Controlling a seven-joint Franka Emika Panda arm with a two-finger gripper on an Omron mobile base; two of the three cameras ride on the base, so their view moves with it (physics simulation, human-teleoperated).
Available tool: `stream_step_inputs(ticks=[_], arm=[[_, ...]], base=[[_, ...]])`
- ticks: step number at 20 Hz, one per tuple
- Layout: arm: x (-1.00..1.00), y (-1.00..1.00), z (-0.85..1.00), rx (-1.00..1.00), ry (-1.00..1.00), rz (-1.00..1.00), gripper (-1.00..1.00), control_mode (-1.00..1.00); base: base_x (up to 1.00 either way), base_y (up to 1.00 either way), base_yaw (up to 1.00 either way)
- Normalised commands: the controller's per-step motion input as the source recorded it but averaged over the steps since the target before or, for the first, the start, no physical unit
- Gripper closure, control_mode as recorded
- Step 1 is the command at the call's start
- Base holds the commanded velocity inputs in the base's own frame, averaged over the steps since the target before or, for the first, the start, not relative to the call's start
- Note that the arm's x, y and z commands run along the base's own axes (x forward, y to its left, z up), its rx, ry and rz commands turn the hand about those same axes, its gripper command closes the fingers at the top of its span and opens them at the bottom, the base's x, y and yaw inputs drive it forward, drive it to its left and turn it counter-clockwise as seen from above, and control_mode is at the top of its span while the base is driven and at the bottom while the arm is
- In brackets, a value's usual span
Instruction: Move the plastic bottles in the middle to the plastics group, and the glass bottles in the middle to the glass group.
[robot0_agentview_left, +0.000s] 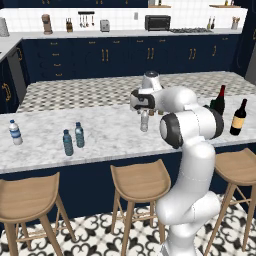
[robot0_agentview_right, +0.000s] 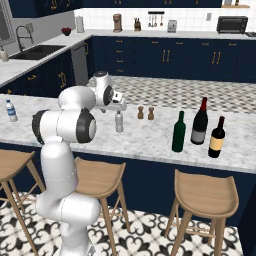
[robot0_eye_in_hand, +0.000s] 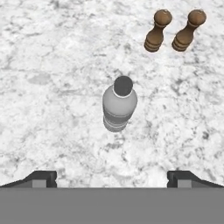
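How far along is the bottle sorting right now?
Seemingly done: a pale blue bottle stands beside the teal bottle, near the white blue-banded one. In hand: the open gripper hovers above the clear bottle. Left: that bottle; the green bottle already stands with the red-topped pair.

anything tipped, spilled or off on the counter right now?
Nothing stands out. The clear bottle stands upright on the marble counter, directly below the open end effector. The green bottle, the two red-topped wine bottles and the wooden grinders are all upright. No spill.
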Motion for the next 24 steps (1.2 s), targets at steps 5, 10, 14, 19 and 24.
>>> stream_step_inputs(ticks=[5,10,14,19,24], arm=[[0.06,-0.10,-0.19,0.00,-0.03,0.00,-1.00,-1.00],[0.31,-0.14,-0.25,0.00,0.00,0.00,-1.00,-1.00],[0.29,-0.03,-0.18,0.00,-0.05,0.00,-1.00,-1.00],[0.33,0.00,-0.10,0.00,-0.01,0.00,-1.00,-1.00],[0.33,0.00,-0.06,0.00,0.00,0.00,-1.00,-1.00]], base=[[0.00,0.00,0.00],[0.00,0.00,0.00],[0.00,0.00,0.00],[0.00,0.00,0.00],[0.00,0.00,0.00]])
